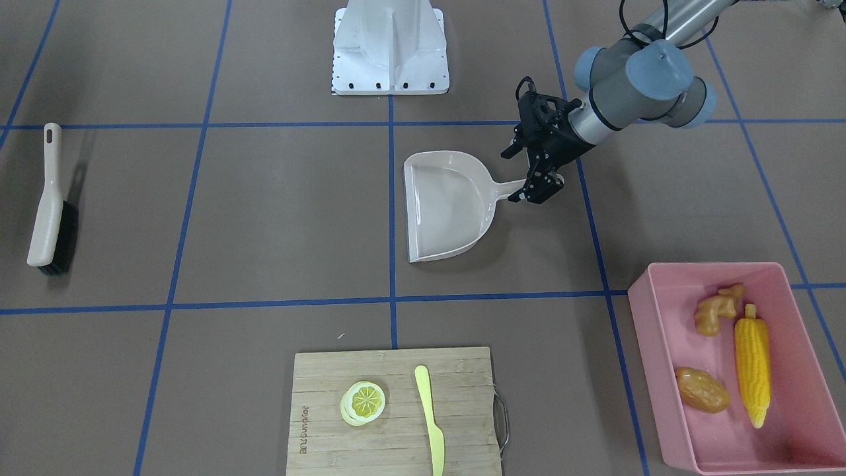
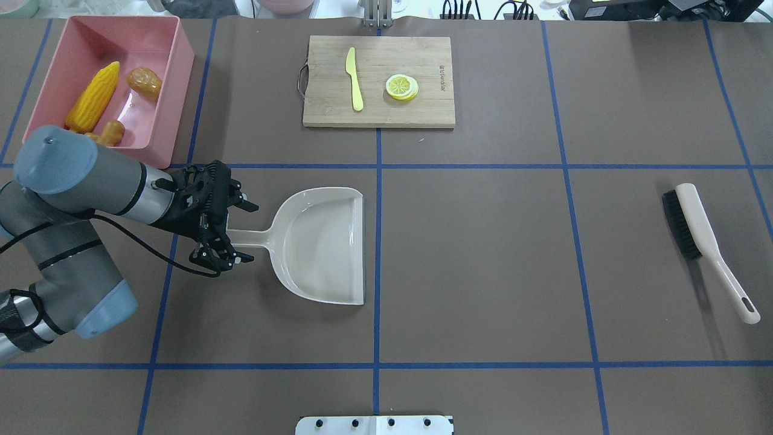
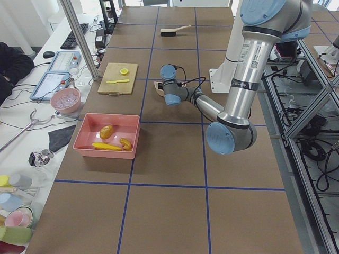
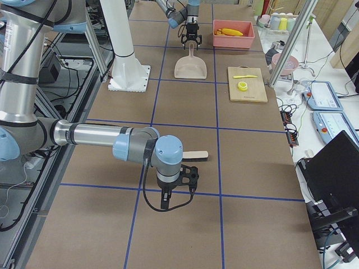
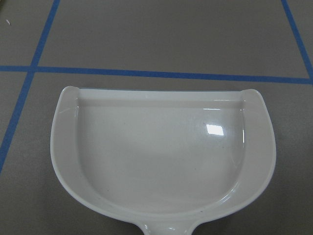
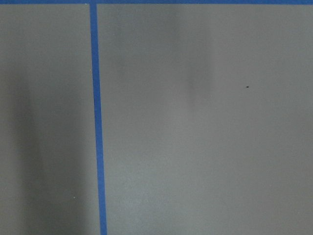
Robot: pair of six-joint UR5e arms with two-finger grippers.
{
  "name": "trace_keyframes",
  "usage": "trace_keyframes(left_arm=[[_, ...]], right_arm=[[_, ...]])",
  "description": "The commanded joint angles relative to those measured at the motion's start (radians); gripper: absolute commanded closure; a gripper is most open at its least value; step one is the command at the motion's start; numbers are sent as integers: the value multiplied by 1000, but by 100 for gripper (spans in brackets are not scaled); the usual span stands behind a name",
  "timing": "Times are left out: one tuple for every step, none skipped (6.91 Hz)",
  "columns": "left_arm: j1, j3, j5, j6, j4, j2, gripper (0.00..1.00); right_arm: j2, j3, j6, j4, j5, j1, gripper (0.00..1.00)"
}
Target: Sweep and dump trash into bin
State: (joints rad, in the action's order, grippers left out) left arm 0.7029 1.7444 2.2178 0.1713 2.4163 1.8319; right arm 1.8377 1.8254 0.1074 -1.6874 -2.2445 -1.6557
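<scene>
The pink bin stands at the table's edge on my left side and also shows in the overhead view. The trash lies inside it: the yellow corn cob, the brown potato and the tan ginger root. The beige dustpan lies flat and empty on the table. My left gripper is open, with its fingers above the dustpan's handle. My right gripper hangs over bare table near the brush; it is open.
A brush with black bristles lies on the table on my right side. A wooden cutting board at the far edge carries a lemon slice and a pale yellow knife. The robot's white base stands at the near edge.
</scene>
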Motion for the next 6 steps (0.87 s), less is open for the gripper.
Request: trace_keyframes(left_arm=[[90, 70, -7, -1, -17, -45, 2], [133, 67, -105, -1, -32, -45, 2], [168, 67, -235, -3, -34, -45, 2], [197, 69, -304, -4, -58, -45, 2], [205, 70, -302, -15, -142, -54, 2], [225, 73, -300, -92, -228, -69, 2]], right_arm=[[-2, 0, -2, 0, 0, 1, 0], [-2, 0, -2, 0, 0, 1, 0], [-2, 0, 0, 0, 0, 1, 0], [-2, 0, -2, 0, 0, 1, 0], [-2, 0, 0, 0, 0, 1, 0], [-2, 0, 0, 0, 0, 1, 0]])
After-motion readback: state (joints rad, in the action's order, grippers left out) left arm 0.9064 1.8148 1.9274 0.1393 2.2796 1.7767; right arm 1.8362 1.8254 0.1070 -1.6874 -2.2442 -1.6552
